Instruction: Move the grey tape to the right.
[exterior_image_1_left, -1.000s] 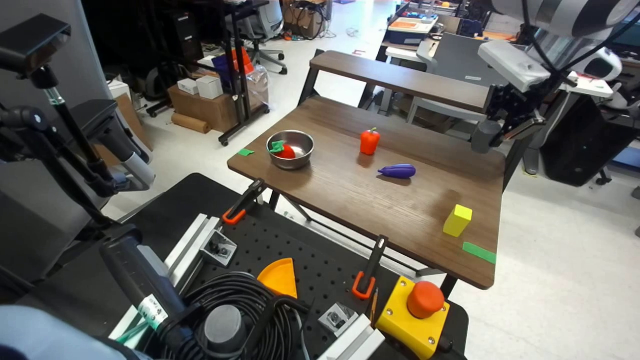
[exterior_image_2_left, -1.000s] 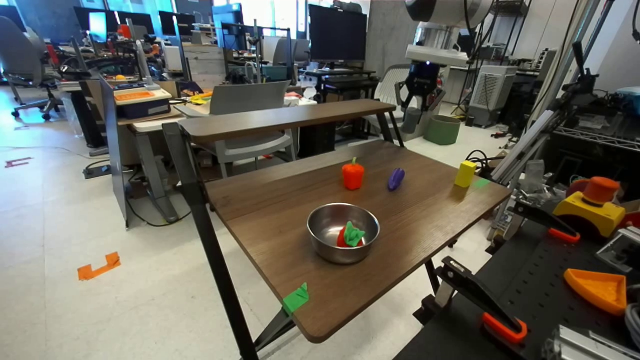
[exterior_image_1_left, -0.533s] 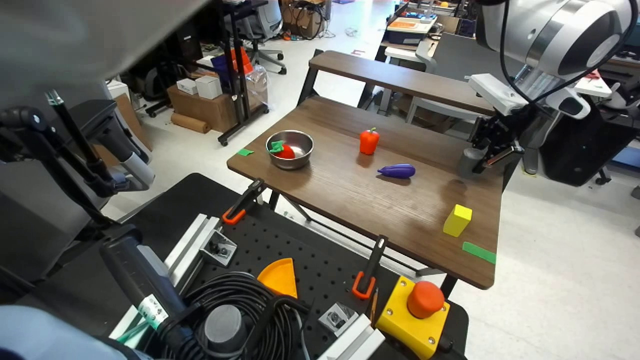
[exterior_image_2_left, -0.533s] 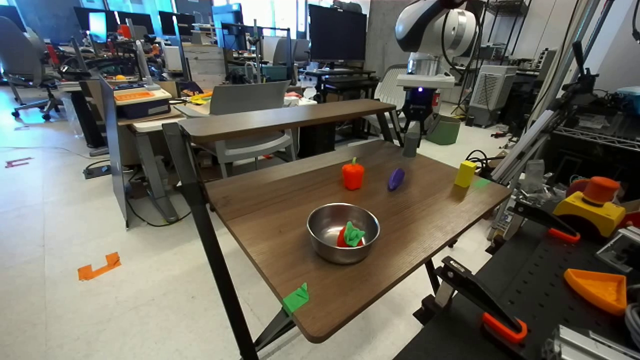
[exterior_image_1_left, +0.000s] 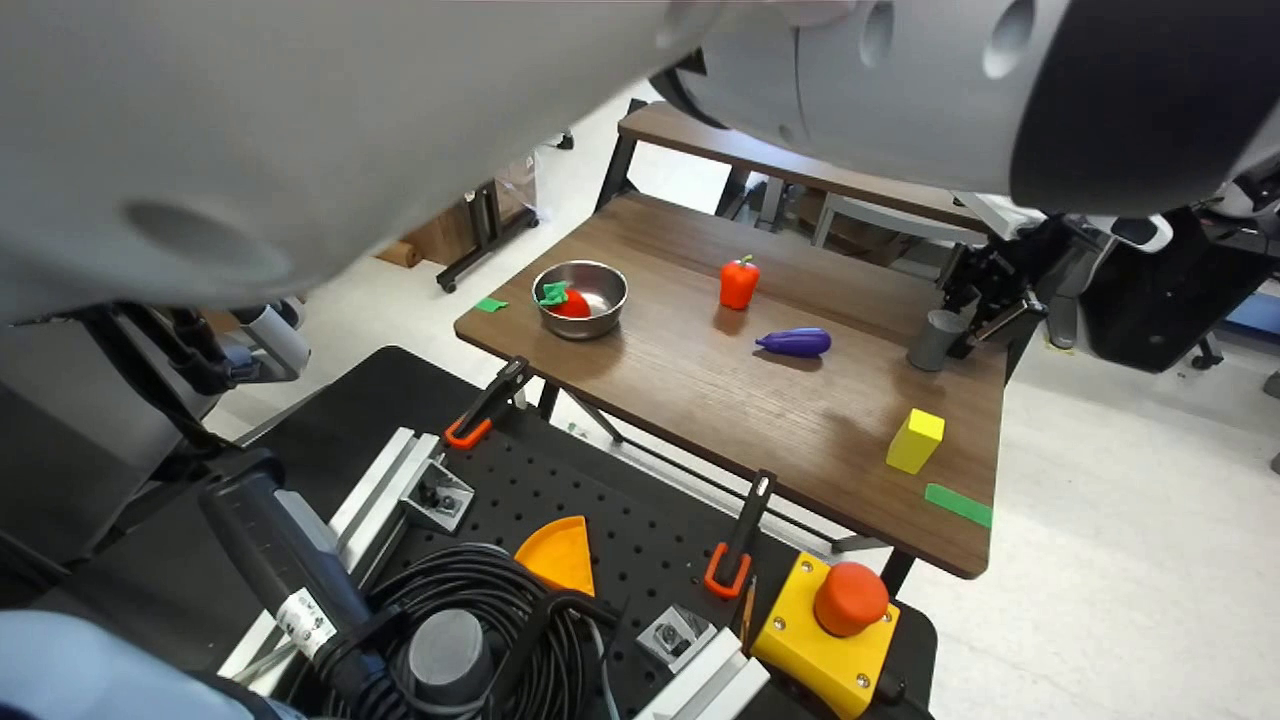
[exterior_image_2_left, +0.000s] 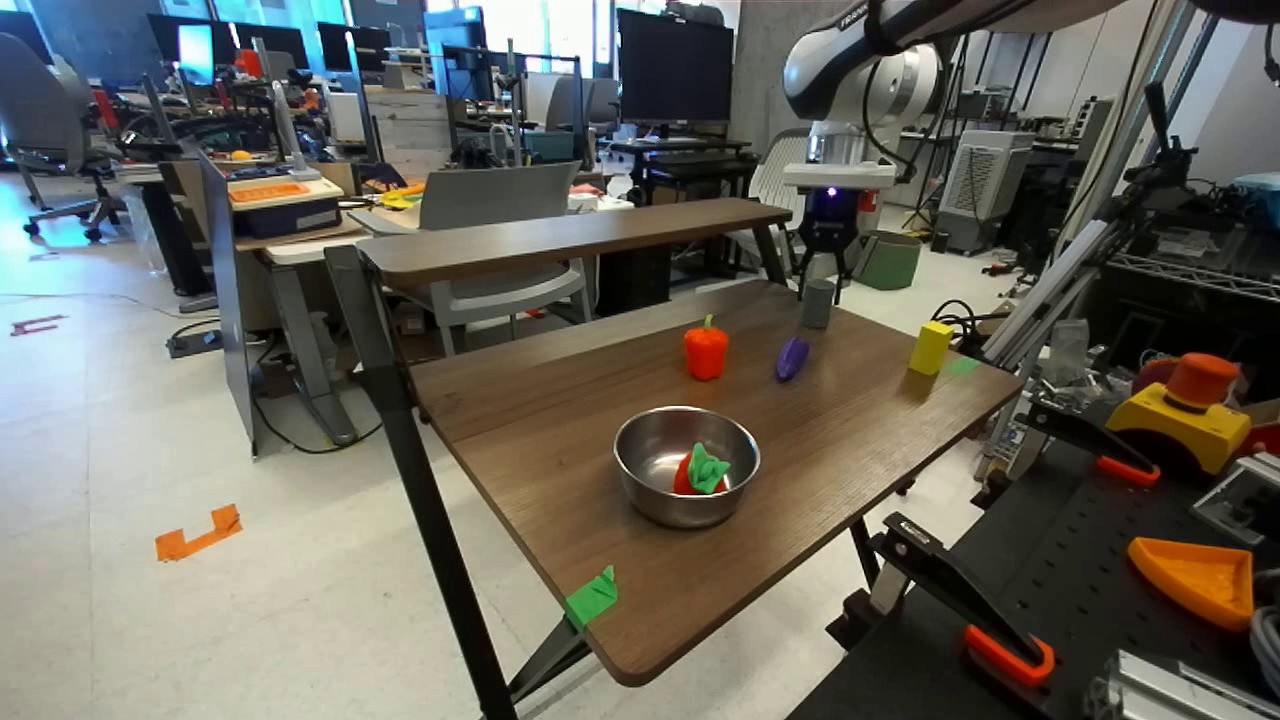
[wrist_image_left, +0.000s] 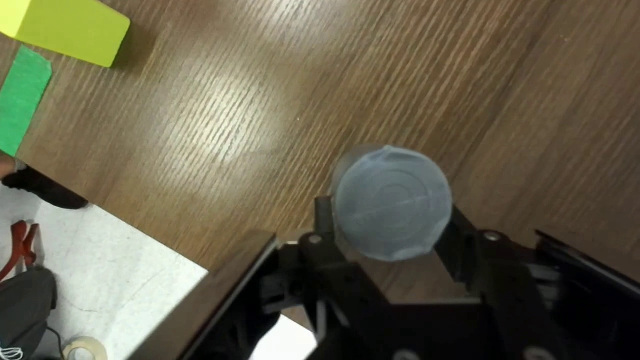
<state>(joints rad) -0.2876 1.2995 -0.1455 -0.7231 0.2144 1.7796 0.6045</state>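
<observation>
In an exterior view my claw (exterior_image_2_left: 820, 294) points down over the desk (exterior_image_2_left: 540, 425), with the grey tape (exterior_image_2_left: 816, 310) between its two sides; the claw is spread about as wide as the roll. Whether it squeezes or merely flanks it, I cannot tell.

In an exterior view the roll appears to stand upright on the desk, near the same end as the yellow block (exterior_image_1_left: 915, 441) but apart from it; the purple eggplant (exterior_image_1_left: 795, 343) lies farther in.

In the wrist view the round end sits between my pads (wrist_image_left: 324, 215). That face is pale, with faint rings and an uneven edge, which I read as thin plastic film: slick, easily creased. The body I expect to be light, stiff and hard to break. The hold I want is on the curved wall, pads opposite each other across its full width, about mid-height, clear of that edge. Modest pressure should do, though a round wall may swivel between flat pads; parting them unevenly could tip it.
</observation>
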